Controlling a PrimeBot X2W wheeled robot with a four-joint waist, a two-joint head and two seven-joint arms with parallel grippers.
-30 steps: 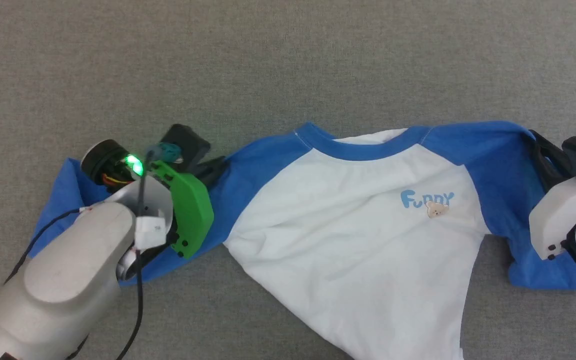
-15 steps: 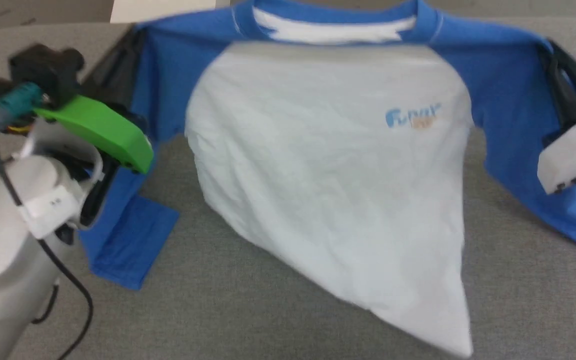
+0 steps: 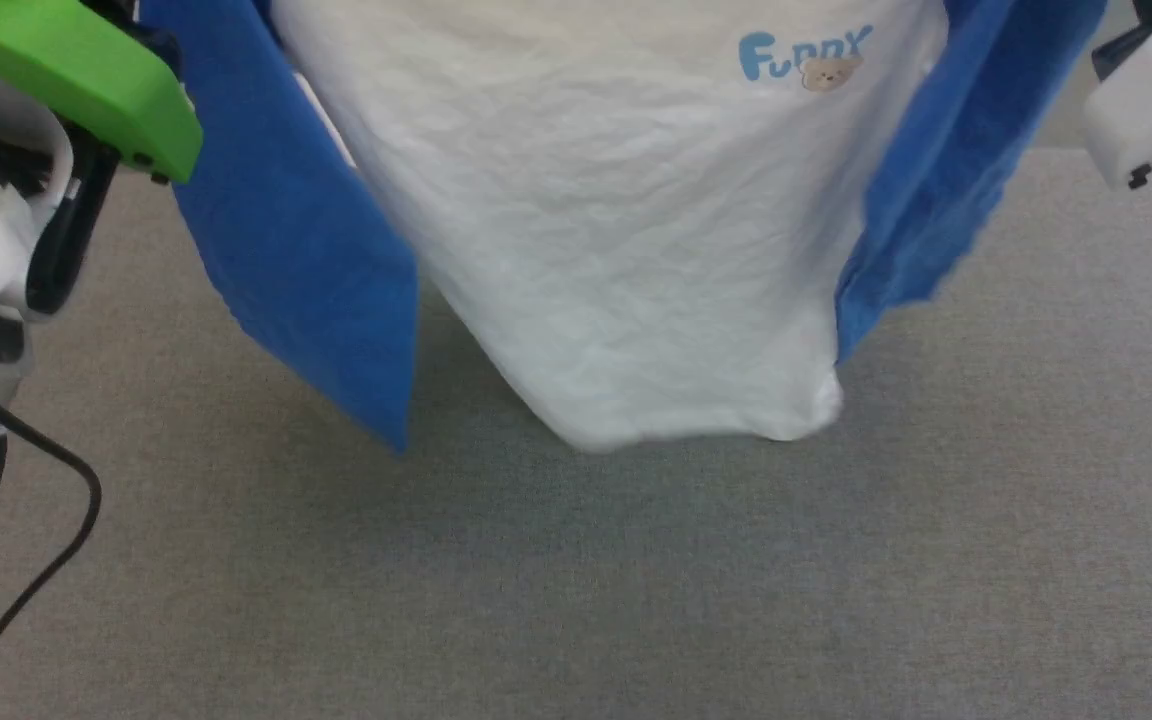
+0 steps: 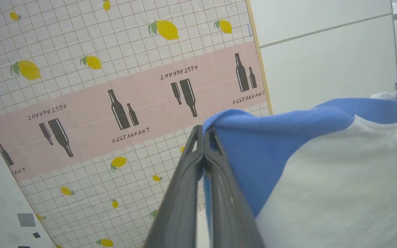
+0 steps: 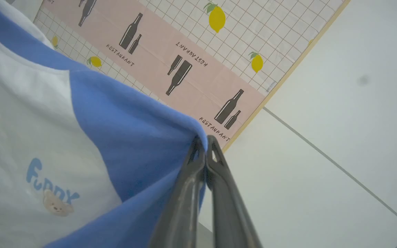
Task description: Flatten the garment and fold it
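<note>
The garment point(image 3: 626, 230), a white T-shirt with royal-blue sleeves and a light-blue chest logo point(image 3: 804, 55), hangs lifted above the grey table point(image 3: 576, 580), its hem just over the surface. In the left wrist view my left gripper point(image 4: 203, 132) is shut on the blue shoulder fabric point(image 4: 253, 144). In the right wrist view my right gripper point(image 5: 202, 143) pinches the other blue shoulder point(image 5: 133, 131), also shut. The head view shows my left wrist with its green cover point(image 3: 76, 75) at the upper left and my right wrist point(image 3: 1146, 100) at the upper right.
Grey cloth-covered table spreads below the hanging shirt. A black cable point(image 3: 36, 560) trails at the lower left. Behind, the wrist views show a lemon-and-bottle patterned panel point(image 4: 115, 103) and a pale wall point(image 5: 339, 103).
Both arms have raised the garment off the table, from lying spread to hanging by its shoulders with the sleeves drooping. The head camera has tilted too.
</note>
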